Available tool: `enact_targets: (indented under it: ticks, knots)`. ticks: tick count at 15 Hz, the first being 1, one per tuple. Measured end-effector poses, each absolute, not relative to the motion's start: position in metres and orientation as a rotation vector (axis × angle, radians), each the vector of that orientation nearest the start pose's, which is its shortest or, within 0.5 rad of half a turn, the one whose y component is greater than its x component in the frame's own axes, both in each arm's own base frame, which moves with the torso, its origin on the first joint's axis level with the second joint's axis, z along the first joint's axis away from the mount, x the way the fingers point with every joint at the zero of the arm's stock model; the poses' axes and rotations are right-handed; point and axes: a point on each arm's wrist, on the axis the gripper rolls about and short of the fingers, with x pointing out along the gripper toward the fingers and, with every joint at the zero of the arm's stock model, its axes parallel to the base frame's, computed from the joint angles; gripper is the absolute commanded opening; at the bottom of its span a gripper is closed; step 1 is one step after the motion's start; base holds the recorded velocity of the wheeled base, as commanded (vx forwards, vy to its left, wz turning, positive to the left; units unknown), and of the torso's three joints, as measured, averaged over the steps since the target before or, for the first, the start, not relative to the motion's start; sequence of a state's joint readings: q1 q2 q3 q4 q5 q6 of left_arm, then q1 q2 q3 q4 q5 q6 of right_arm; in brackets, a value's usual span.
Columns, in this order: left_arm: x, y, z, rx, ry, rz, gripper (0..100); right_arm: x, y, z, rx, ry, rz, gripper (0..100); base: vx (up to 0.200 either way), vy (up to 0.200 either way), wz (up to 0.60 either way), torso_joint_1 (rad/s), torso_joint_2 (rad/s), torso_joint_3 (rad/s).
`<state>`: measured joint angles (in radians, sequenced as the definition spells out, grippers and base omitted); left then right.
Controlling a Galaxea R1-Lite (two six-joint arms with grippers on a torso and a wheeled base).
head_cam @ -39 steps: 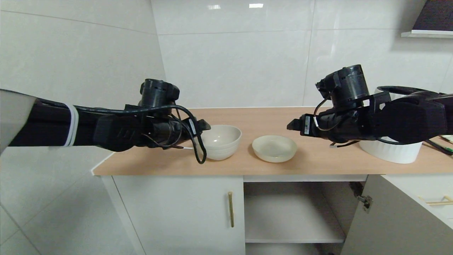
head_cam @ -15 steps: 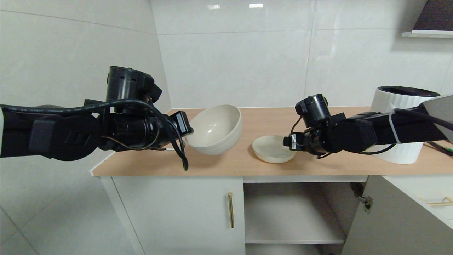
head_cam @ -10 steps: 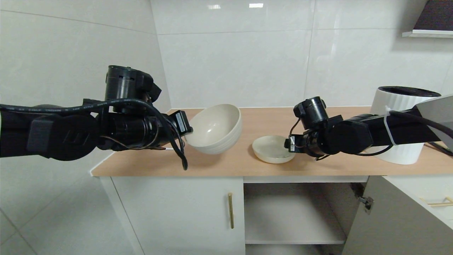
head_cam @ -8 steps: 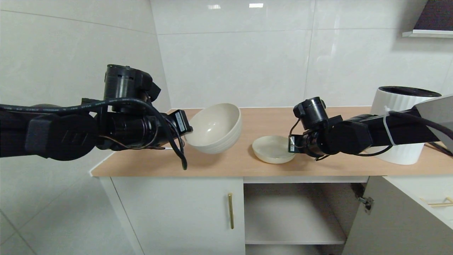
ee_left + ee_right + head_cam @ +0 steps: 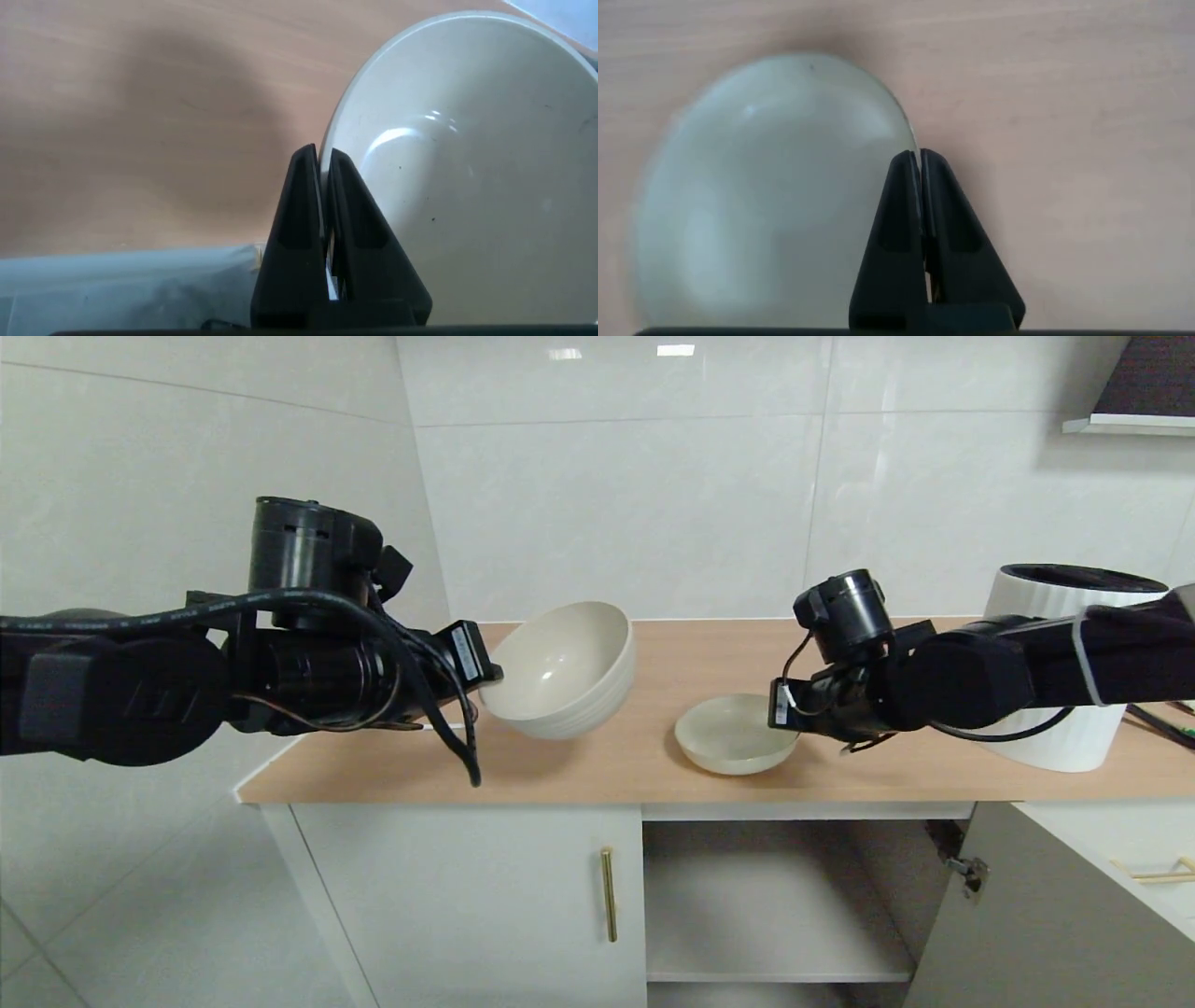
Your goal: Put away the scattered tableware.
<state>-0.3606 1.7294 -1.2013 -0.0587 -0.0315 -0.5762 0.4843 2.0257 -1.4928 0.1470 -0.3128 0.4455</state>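
**Both hands on the tableware**

My left hand [image 5: 487, 665] pinched the rim of the deep cream bowl [image 5: 560, 667], fingers pressed tight on its edge. The bowl hung tilted above the left part of the wooden table [image 5: 607, 767], mouth turned toward my left arm. To its right, my right hand [image 5: 782, 709] was clamped on the right rim of the shallow dish [image 5: 733, 739], low near the table's front — whether it touched the wood I could not tell. Farther right stood a white ribbed container [image 5: 1060, 742]. Below, a cabinet compartment [image 5: 766, 905] stood open.
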Motion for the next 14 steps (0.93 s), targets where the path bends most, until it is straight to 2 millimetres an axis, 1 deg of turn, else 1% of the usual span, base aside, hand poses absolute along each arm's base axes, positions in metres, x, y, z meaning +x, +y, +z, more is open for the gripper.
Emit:
enact_targets:
  ticks: [1,3,6,9,12,14]
  knots:
    - [0.302,-0.115,0.225,-0.477,0.573,-0.237,0,0.349,0.177,0.190,0.183,0.662,0.051,0,0.000,0.000,0.00,0.000,0.00,0.000]
    - [0.288,-0.110,0.226,-0.466,0.576,-0.256,0,0.326,0.167,0.207,0.212,0.702,0.131,0,0.000,0.000,0.00,0.000,0.00,0.000]
    - [0.265,-0.105,0.231,-0.452,0.580,-0.328,0,0.295,0.152,0.216,0.227,0.739,0.202,0,0.000,0.000,0.00,0.000,0.00,0.000]
    - [0.245,-0.101,0.223,-0.412,0.612,-0.361,0,0.268,0.139,0.216,0.215,0.764,0.226,0,0.000,0.000,0.00,0.000,0.00,0.000]
    - [0.239,-0.104,0.217,-0.404,0.632,-0.374,0,0.251,0.130,0.214,0.195,0.770,0.229,0,-0.200,0.000,0.00,0.007,0.00,0.007]
    - [0.238,-0.107,0.213,-0.396,0.651,-0.382,0,0.248,0.127,0.215,0.192,0.768,0.226,0,-0.200,0.000,0.00,0.005,0.00,0.005]
